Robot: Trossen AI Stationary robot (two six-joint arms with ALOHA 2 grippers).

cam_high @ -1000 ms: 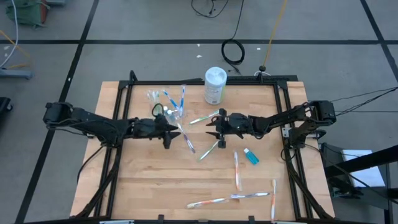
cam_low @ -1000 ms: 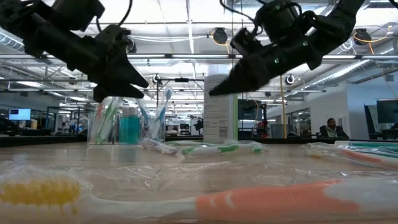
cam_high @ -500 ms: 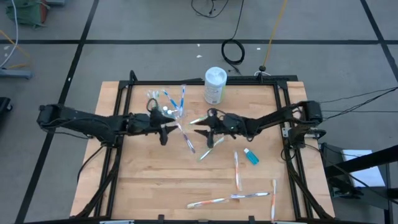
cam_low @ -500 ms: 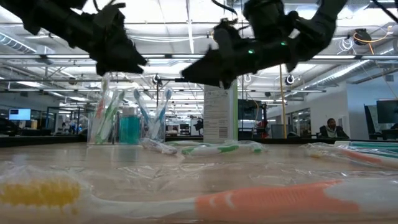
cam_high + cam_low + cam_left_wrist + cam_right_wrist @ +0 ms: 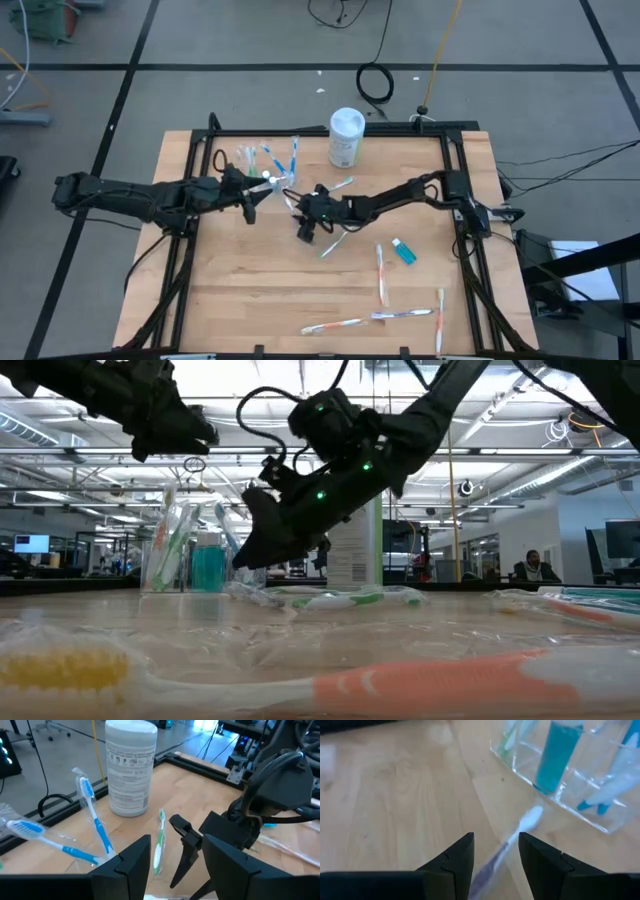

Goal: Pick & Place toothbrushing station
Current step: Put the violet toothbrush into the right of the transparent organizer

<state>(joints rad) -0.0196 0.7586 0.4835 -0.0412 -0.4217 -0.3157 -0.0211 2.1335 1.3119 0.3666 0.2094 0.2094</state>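
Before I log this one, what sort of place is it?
Probably a large open-plan lab or workshop: a framed wooden table on grey taped floor, exposed ceiling pipes, and a person seated at distant desks.

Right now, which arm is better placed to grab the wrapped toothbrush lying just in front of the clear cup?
Right. The right gripper hangs open directly over that toothbrush, whose handle runs between its fingers in the right wrist view. The left gripper, also open, sits by the clear cup, off to the side.
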